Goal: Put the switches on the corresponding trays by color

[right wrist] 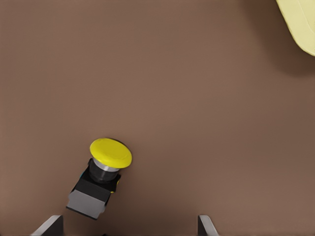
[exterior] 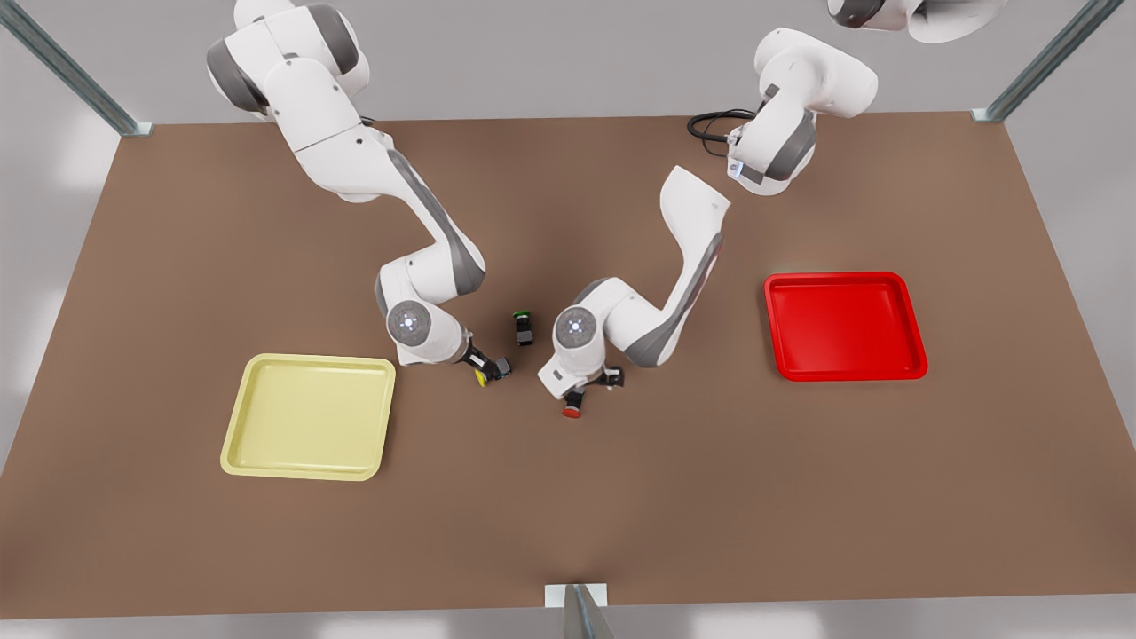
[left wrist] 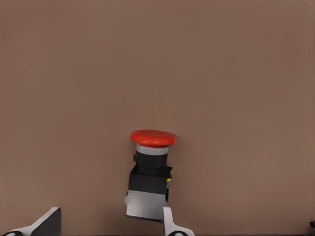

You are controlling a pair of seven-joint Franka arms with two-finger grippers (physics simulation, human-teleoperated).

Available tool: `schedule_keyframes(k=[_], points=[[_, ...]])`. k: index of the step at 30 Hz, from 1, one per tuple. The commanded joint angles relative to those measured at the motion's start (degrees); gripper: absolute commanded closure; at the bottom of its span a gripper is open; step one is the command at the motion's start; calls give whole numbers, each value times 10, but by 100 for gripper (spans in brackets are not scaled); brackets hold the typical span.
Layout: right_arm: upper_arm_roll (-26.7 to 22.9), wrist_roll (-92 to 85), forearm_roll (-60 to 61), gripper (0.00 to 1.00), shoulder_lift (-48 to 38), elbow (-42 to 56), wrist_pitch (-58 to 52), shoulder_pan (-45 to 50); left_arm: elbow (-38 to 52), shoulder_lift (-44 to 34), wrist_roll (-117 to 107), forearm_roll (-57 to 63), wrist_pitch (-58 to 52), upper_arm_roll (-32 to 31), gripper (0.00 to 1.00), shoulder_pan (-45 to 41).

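Left gripper [exterior: 588, 383]: spread open, gripping nothing. Between its fingers [left wrist: 170, 223], lying on its side on the brown table [exterior: 710, 488], the red switch [left wrist: 150, 172], grey base close against one finger, well apart from the other, cap pointing away from the wrist. Fingers cut off at the frame edge, tips alone visible.

Right gripper [exterior: 491, 366]: likewise open and empty. Between its fingers [right wrist: 49, 225], nearer one than the other, the yellow switch [right wrist: 101, 174], tipped over. Touching or not: cannot tell.

Between the two grippers, slightly behind them, a green-capped switch [exterior: 524, 327]. Beside the right gripper, the yellow tray [exterior: 306, 417]; well beyond the left gripper, the red tray [exterior: 843, 324].
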Motion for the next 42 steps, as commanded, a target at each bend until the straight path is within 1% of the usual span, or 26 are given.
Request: schedule_keyframes(k=[1,4,5,9,12,14,22,30,42], points=[[0,0,0,0,1,0,0,0,1,-1,-2,-3,0,-1,0,-1],[0,0,0,0,-1,0,0,-2,5,3,-8,-21,1,-2,0,-5],[0,0,0,0,-1,0,0,-2,4,4,-8,-28,18,-2,0,-11],[0,-15,0,0,-6,-6,-1,-8,2,8,-8,-28,26,-1,0,-11],[1,-99,-4,0,-62,-64,-3,-62,0,9,-8,-28,32,-1,0,-10],[1,-150,-5,0,-68,-69,-6,-90,-1,10,-8,-27,33,-1,0,-11],[1,-151,-4,0,-58,-69,-2,-90,-26,10,13,-17,69,-2,1,-11],[1,-151,-4,0,-57,-68,-1,-86,-54,2,16,0,75,-1,1,-3],[1,-150,-4,0,-57,-69,-1,-84,-39,4,14,-29,76,1,2,-3]])
